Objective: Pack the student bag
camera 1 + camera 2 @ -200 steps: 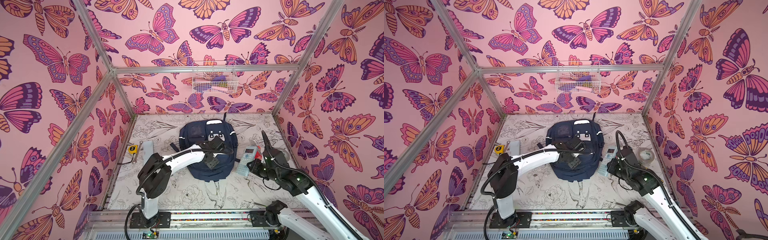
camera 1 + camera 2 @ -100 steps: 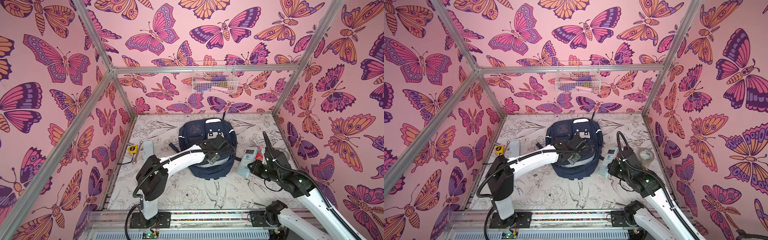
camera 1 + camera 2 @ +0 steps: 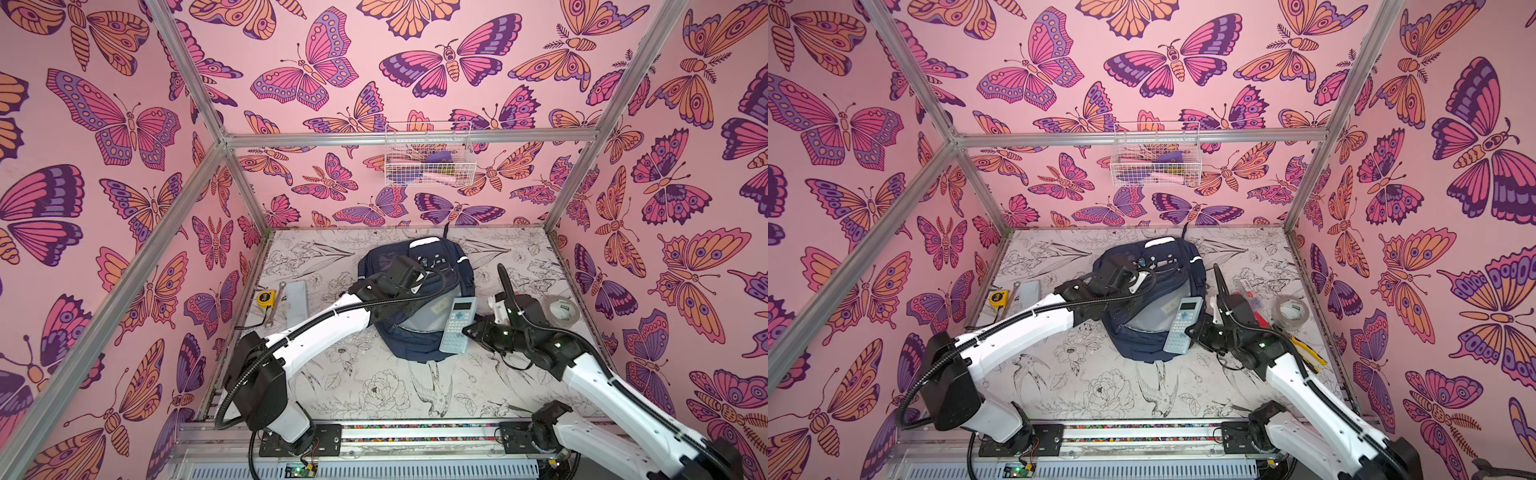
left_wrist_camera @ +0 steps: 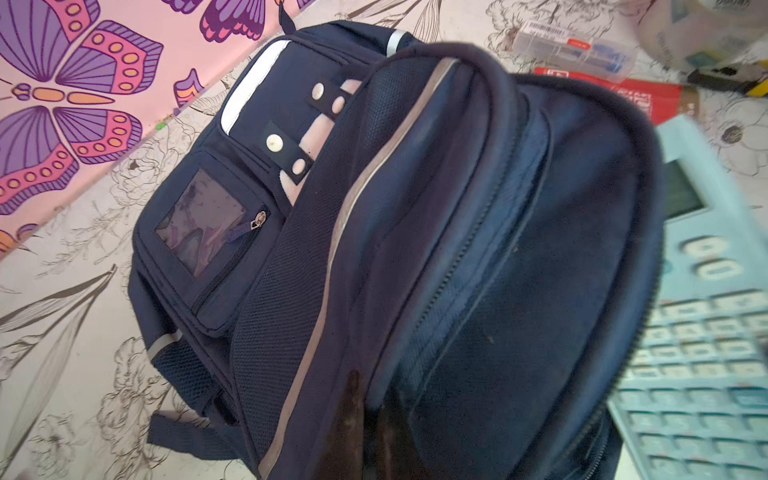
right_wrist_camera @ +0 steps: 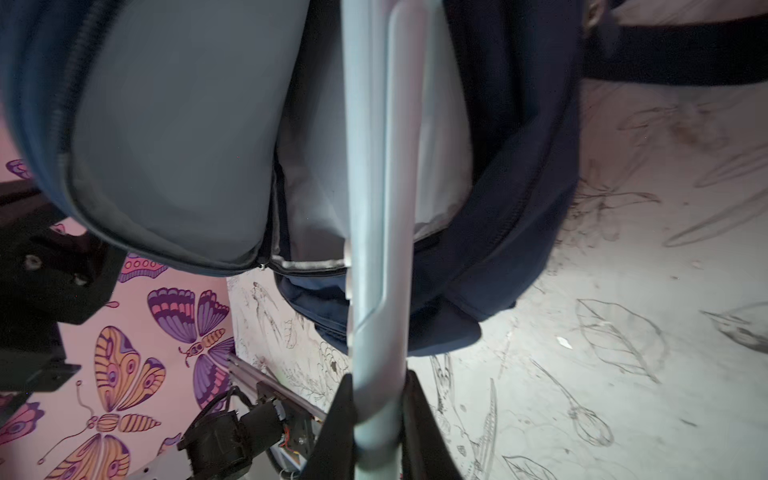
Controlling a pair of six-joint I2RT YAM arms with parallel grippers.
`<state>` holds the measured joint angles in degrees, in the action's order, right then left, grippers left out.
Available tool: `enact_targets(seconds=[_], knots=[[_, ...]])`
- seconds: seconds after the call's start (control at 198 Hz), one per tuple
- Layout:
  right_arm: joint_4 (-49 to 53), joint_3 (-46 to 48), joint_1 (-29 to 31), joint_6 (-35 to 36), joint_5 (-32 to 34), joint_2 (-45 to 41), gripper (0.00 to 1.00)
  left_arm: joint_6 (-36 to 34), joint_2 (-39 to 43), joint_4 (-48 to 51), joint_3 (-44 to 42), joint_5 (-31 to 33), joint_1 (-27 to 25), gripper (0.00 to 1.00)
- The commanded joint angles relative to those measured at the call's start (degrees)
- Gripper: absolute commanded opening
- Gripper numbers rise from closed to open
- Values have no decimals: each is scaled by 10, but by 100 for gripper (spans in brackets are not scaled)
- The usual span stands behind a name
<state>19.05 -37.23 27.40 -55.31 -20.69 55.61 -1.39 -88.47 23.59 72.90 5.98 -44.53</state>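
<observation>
- Left tool (image 4: pixel 370 424): clenched on the bag (image 4: pixel 498 249) flap, so that the mouth is held open.
- Right tool (image 5: pixel 376 419): calculator (image 5: pixel 374 249) gripped (near one end) for insertion.

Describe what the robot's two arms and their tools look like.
The left arm and right arm match: glossy white tubular links between chunky black joints, each trailed by a ribbed black cable conduit. The left tool and right tool have slim black tapered fingers.

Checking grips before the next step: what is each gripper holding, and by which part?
The left gripper pinches the student bag at its unzipped flap's rim; the right gripper clamps the calculator near its keypad end.
</observation>
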Motion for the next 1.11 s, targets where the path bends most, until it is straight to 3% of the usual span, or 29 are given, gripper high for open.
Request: enact_targets(seconds=[0.0, 0.258, 0.46, 0.511, 0.577, 0.637, 0.764, 0.956, 1.103], knots=[[-161, -19, 2, -29, -47, 51, 0, 33, 36, -87, -15, -63, 16, 0], [-326, -53, 12, -63, -59, 211, 0, 44, 45, -108, -33, -104, 29, 0], [-392, -106, 43, -83, -48, 326, 0, 45, 45, -116, -39, -114, 30, 0], [-400, -120, 51, -88, -45, 355, 10, 46, 46, -117, -41, -114, 31, 0], [-398, -131, 56, -89, -34, 380, 39, 46, 46, -119, -43, -113, 33, 0], [-393, -129, 57, -90, -25, 387, 58, 46, 47, -119, -47, -113, 35, 0], [-361, -101, 56, -78, -6, 356, 75, 46, 50, -124, -58, -108, 39, 0], [-178, -43, 55, -19, 78, 189, 76, 58, 50, -126, -66, -104, 40, 0], [61, -40, 53, 20, 227, 43, 75, 87, 49, -125, -75, -108, 40, 0]])
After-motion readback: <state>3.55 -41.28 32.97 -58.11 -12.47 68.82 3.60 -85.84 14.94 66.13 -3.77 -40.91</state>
